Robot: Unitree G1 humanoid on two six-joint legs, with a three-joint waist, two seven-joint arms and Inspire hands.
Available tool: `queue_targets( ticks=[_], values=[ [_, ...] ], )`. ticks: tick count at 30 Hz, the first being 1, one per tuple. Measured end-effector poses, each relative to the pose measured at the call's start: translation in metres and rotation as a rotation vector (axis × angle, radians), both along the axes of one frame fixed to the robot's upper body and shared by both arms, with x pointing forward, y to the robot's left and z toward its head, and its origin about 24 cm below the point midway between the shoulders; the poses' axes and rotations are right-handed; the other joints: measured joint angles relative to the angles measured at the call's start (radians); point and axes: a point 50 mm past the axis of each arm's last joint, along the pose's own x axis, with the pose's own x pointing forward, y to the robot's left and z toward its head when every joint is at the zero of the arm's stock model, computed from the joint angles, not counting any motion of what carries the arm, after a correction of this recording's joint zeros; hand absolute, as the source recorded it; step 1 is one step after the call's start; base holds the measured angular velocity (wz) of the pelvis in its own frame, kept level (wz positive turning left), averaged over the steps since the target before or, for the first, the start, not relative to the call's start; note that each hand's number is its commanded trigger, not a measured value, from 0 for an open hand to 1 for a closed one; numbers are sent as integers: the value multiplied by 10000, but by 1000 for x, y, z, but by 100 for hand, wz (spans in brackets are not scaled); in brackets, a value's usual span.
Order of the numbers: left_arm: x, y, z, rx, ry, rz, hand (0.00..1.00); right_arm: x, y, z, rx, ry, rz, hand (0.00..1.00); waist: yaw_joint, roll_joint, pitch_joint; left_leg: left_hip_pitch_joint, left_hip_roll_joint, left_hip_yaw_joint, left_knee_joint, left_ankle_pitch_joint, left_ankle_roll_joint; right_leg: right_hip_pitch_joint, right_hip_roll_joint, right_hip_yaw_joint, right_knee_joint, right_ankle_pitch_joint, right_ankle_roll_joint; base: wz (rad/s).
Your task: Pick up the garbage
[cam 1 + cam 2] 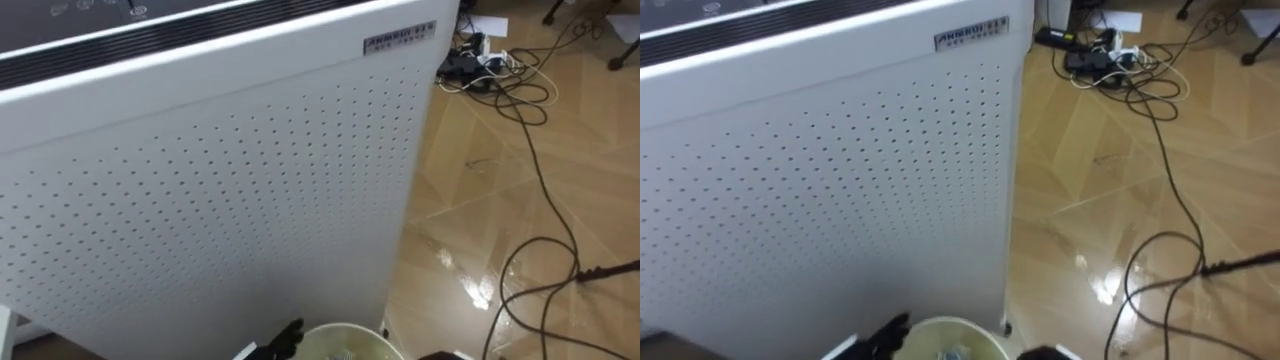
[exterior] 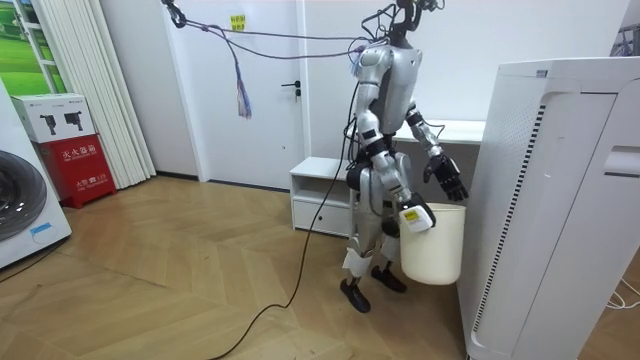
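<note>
Here, crowding the tall white perforated appliance point(image 1: 220, 180), we may knock our round cream plastic bin point(image 2: 435, 245); left robot hand point(image 2: 446, 181) is wide open.

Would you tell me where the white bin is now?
In the room view, the white bin hangs before the robot, beside the tall white appliance.
</note>
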Motion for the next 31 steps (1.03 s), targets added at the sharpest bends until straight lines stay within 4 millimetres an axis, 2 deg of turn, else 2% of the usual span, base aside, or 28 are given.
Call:
queue_targets(
  ticks=[2, 3, 5, 7, 8, 13, 14, 16, 17, 23, 26, 31],
  values=[
    [-28, 16, -18, 164, 1088, 996, 0, -18, -7, -8, -55, 371, -531, 100, 9, -33, -10, 519, 5, 80, -261, -13, -22, 488, 28, 50, -274, 17, 11, -9],
    [-36, 21, -22, 175, 1416, 1347, 0, -23, -8, -9, -70, 469, -660, 100, -28, -52, -28, 642, 2, 80, -328, -14, -27, 599, 36, 48, -346, 20, 14, -5],
    [-67, 39, -32, 101, 2211, 2985, 0, -40, -17, -15, -27, 787, -1366, 100, -176, -162, -93, 891, -2, 72, -457, -37, -65, 925, 53, 7, -543, 21, 15, 3],
    [-82, 49, -34, 123, 2524, 3909, 0, -56, -26, -18, 151, 1044, -2296, 100, -190, -227, -64, 1064, -16, 77, -484, -53, -76, 1158, 58, -29, -677, 22, 18, 8],
    [-97, 55, -38, 181, 2887, 4503, 0, -69, -32, -22, 223, 1278, -2916, 100, -183, -263, -64, 1237, -26, 89, -568, -64, -85, 1296, 57, -50, -818, 21, 22, 0],
    [-129, 68, -48, 448, 3899, 6511, 0, -115, -46, -35, 408, 2342, -5324, 100, -261, -269, -41, 1864, -47, 104, -866, -119, -108, 1937, 78, -65, -1183, 33, 52, -1],
    [-136, 69, -50, 554, 4126, 6772, 0, -126, -48, -37, 346, 2567, -5731, 100, -259, -277, -61, 1922, -44, 110, -857, -184, -114, 1991, 97, 16, -1181, 12, 73, -6],
    [-149, 71, -53, 732, 4587, 7153, 0, -136, -50, -40, 253, 2842, -6366, 100, -275, -221, -44, 2063, -35, 148, -878, -239, -117, 2107, 109, 109, -1201, 6, 80, -13],
    [-154, 72, -54, 775, 4754, 7470, 0, -144, -51, -41, 264, 3018, -6828, 100, -389, -201, -58, 2111, -44, 143, -894, -251, -115, 2158, 107, 107, -1240, -7, 93, -6],
    [-176, 77, -58, 860, 5662, 8773, 0, -178, -50, -46, 581, 3742, -8647, 100, -432, -247, -51, 2548, 5, 392, -1014, -396, -149, 2479, 147, 385, -1356, -34, 103, -14],
    [-180, 80, -58, 850, 5868, 9238, 0, -184, -48, -48, 782, 3947, -9322, 100, -541, -301, -55, 2587, 10, 431, -1009, -420, -154, 2526, 157, 419, -1364, -38, 102, -2],
    [-190, 77, -61, 769, 6425, 9947, 0, -187, -47, -49, 803, 4197, -9944, 100, -619, -276, -46, 2685, 46, 602, -965, -507, -154, 2619, 204, 600, -1485, -39, 102, -8]
  ],
)
